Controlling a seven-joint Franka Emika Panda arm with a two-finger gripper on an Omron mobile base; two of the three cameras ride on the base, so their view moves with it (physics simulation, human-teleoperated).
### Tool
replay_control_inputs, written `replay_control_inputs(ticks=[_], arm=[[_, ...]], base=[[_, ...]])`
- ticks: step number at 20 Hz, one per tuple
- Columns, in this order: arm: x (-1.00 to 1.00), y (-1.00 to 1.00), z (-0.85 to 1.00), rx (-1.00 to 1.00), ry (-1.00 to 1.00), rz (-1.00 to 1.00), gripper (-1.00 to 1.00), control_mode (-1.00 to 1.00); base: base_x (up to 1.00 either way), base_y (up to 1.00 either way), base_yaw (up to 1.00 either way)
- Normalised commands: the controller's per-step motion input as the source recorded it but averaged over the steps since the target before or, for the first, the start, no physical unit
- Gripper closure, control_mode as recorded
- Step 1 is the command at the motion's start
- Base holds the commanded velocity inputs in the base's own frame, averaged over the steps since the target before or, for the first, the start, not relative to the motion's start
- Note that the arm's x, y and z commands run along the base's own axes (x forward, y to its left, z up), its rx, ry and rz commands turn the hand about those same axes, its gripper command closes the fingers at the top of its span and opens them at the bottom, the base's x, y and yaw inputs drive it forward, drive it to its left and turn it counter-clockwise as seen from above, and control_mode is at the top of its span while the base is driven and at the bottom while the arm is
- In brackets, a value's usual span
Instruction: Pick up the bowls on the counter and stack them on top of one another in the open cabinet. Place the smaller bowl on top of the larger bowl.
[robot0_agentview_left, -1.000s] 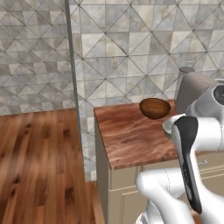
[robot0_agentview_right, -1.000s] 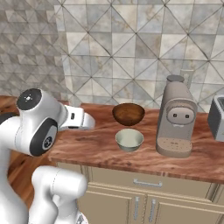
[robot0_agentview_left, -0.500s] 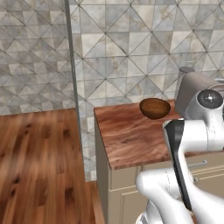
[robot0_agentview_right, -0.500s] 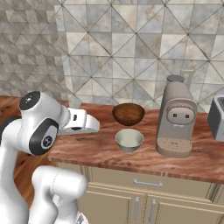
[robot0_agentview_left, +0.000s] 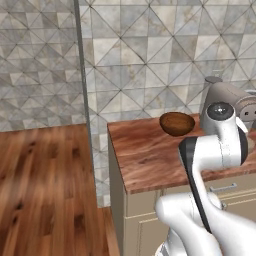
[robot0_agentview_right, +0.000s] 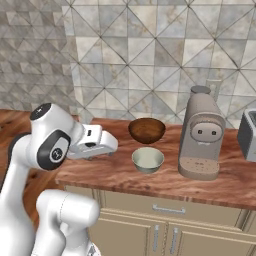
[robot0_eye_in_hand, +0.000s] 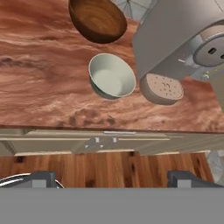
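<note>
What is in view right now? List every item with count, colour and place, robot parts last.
larger bowl: one, dark reddish-brown, on the counter near the tiled wall.
smaller bowl: one, pale whitish-grey, on the counter just in front of the brown bowl.
coffee machine: one, beige-grey, on the counter right of the bowls.
counter: one, reddish-brown wood-grain top over beige drawers.
wall tiles: grey geometric pattern, behind the counter.
floor: brown wood planks, left of the counter.
gripper: one, dark fingertips, open, holding nothing.

bare counter (robot0_agentview_right: 95, 172) is left open to the left of the pale bowl (robot0_agentview_right: 148, 159), which is hemmed by the brown bowl (robot0_agentview_right: 147, 130) behind and the coffee machine (robot0_agentview_right: 202, 134) close beside.
</note>
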Motion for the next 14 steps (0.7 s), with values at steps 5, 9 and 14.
replay_control_inputs(ticks=[5, 9, 14], arm=[[0.03, 0.00, -0.12, 0.02, 0.04, 0.00, -1.00, -1.00], [0.03, 0.00, -0.09, 0.07, 0.05, 0.00, -1.00, -1.00], [0.13, 0.00, -0.09, 0.06, 0.04, 0.00, -1.00, -1.00]], base=[[0.00, 0.00, 0.00], [0.00, 0.00, 0.00], [0.00, 0.00, 0.00]])
